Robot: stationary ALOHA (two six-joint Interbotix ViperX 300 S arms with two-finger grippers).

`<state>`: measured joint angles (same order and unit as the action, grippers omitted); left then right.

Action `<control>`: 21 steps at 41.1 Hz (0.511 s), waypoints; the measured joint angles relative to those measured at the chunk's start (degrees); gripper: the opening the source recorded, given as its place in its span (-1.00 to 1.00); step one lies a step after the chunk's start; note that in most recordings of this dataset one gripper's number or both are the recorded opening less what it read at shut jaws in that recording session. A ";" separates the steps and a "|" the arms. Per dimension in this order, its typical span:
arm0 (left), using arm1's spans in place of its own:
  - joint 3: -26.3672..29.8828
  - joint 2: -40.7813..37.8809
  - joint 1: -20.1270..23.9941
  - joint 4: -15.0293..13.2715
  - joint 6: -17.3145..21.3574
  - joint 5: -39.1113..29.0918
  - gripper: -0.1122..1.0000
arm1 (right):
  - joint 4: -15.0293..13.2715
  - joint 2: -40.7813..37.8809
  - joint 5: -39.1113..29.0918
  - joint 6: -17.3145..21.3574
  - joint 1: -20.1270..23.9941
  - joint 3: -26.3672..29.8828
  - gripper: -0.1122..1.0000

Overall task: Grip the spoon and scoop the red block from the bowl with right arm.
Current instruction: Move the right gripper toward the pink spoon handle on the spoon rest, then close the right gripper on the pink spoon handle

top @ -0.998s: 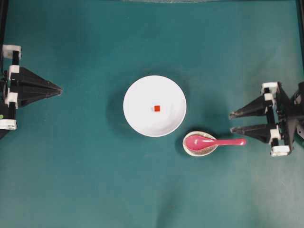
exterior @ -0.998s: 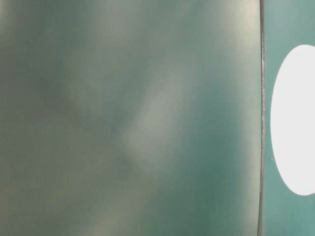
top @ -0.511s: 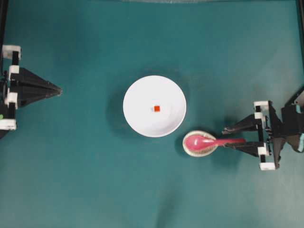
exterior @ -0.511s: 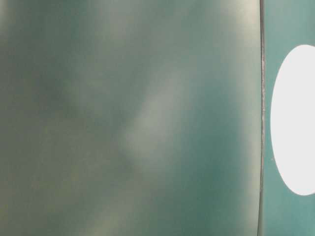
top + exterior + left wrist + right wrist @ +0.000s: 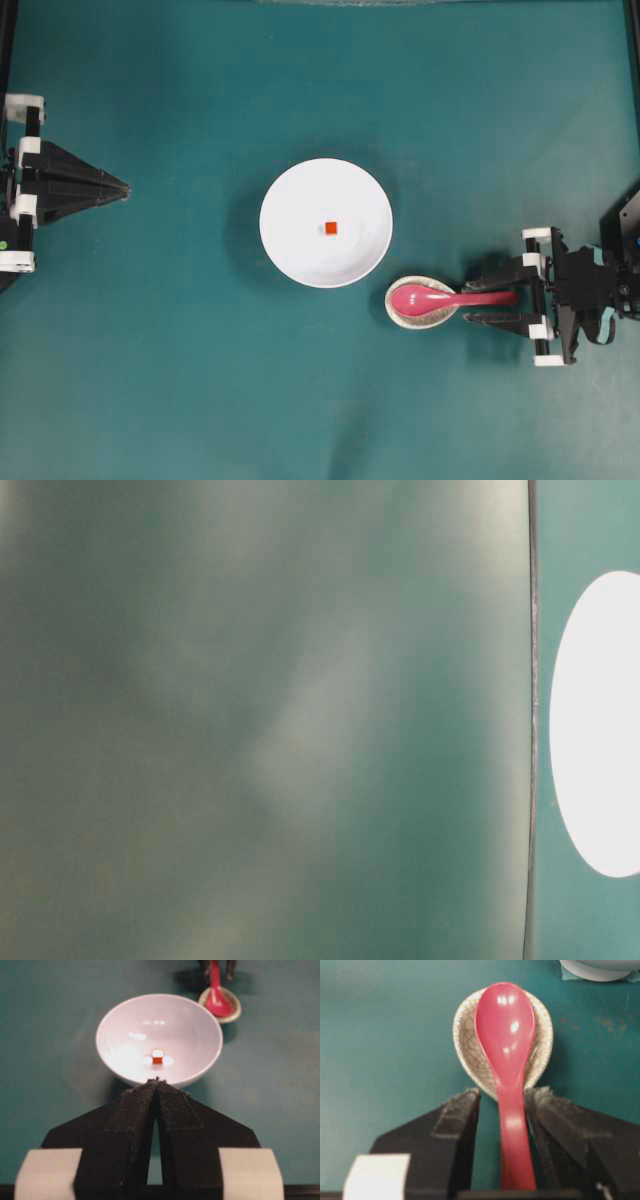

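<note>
Teal tabletop (image 5: 180, 380), nothing cluttering it. We take the bowl (image 5: 285, 255) as landmark: red block (image 5: 331, 227) sits at its centre, spoon (image 5: 440, 297) just off its lower-right rim, scoop resting in the speckled spoon rest (image 5: 398, 316). Right gripper (image 5: 478, 298) is only partly open, one finger either side of the handle, no contact visible. Left gripper (image 5: 125, 187) is pinched together with nothing in it, well left of the bowl. We judge we're in the grasp step. Next move: close squarely on the handle, lift clear of the rest, then swing towards the bowl.
</note>
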<state>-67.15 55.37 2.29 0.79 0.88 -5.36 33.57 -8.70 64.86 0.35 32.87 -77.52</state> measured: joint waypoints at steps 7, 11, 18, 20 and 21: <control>0.00 0.00 0.00 0.18 -0.09 -0.09 -0.80 | 0.00 -0.44 0.09 -0.62 0.00 -0.18 0.07; 0.00 0.00 0.09 0.18 -0.09 -0.09 -0.80 | 0.00 -0.53 0.09 -0.88 0.00 -0.18 0.07; 0.00 0.00 0.00 0.18 0.00 0.00 -0.80 | 0.00 -0.70 0.18 -1.41 0.00 -0.09 0.07; 0.00 0.00 0.00 0.18 0.00 -0.09 -0.80 | 0.00 -0.70 0.18 -1.41 0.00 -0.09 0.07; 0.00 0.00 0.00 0.18 0.00 0.00 -0.80 | 0.00 -0.79 0.18 -1.41 -0.09 -0.09 0.07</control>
<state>-67.15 55.37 2.29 0.97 0.88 -5.36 33.57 -9.49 65.04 -1.05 32.78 -77.61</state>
